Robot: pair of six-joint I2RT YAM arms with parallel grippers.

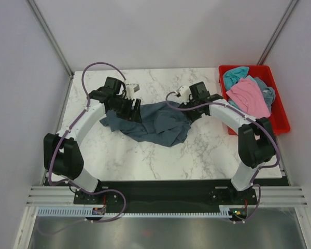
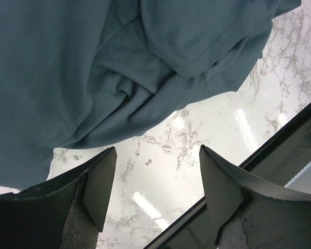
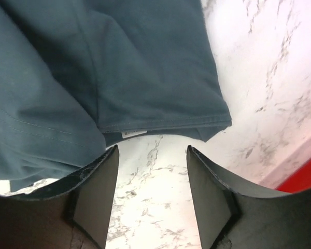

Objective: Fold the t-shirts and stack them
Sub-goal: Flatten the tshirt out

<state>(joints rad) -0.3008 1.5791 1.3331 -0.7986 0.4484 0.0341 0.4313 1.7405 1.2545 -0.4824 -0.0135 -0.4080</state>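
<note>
A dark slate-blue t-shirt [image 1: 154,124] lies crumpled in the middle of the marble table. My left gripper [image 1: 127,110] hovers at its left end and my right gripper [image 1: 191,112] at its right end. In the left wrist view the left gripper [image 2: 156,151] is open over bare marble, with the rumpled shirt [image 2: 119,67] just beyond its tips. The right gripper [image 3: 152,149] is open too, holding nothing. The shirt's hem [image 3: 160,124] and small white tag [image 3: 133,133] sit just past its fingertips. A pink t-shirt [image 1: 249,97] and a teal one [image 1: 236,75] lie in the bin.
The red plastic bin [image 1: 283,113] stands at the table's right edge, and its corner [image 3: 307,179] shows in the right wrist view. Bare marble [image 1: 145,161] runs between the shirt and the dark front rail [image 2: 280,140]. Grey walls enclose the table.
</note>
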